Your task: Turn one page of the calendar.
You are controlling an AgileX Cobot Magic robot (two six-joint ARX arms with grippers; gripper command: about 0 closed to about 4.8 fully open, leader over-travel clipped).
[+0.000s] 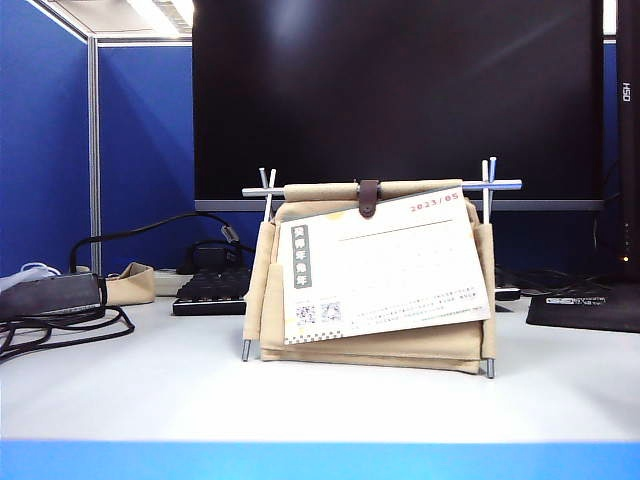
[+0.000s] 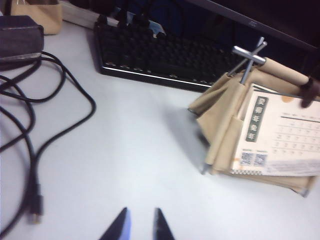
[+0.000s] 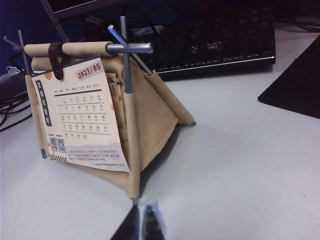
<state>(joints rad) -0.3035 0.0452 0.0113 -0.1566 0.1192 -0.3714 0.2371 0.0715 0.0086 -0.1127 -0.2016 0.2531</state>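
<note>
1. Calendar (image 1: 370,345) is standing upright on the white table (image 1: 300,400), centre of the exterior view, in front of the black monitor (image 1: 400,90). It's a beige canvas stand w/ silver rods crossing at both top corners.
2. Page (image 1: 385,265), the white card w/ red "2023/05" at its top corner, is sitting at the front of the stand, slightly tilted, lower edge overlapping the canvas pocket. Dark vertical strip of characters + two QR codes are showing on its left side in the exterior view.
3. Brown leather strap (image 1: 369,197) is hanging over the top roll, just touching the page's upper edge.
4. Left gripper (image 2: 139,226) is hovering above bare table, well apart from the calendar; fingers are standing slightly parted w/ a narrow gap, nothing between them.
5. Right gripper (image 3: 145,220) is hovering near the calendar's side leg, not touching; fingers are pressed together, holding nothing.
6. Black keyboard (image 2: 165,55) is lying behind the calendar, near the monitor base.
7. Black cables (image 2: 45,125) are looping across the table on the left arm's side, near a dark power brick (image 2: 20,37).
8. Black mouse pad (image 3: 295,80) is lying on the right arm's side, apart from the calendar.
</note>
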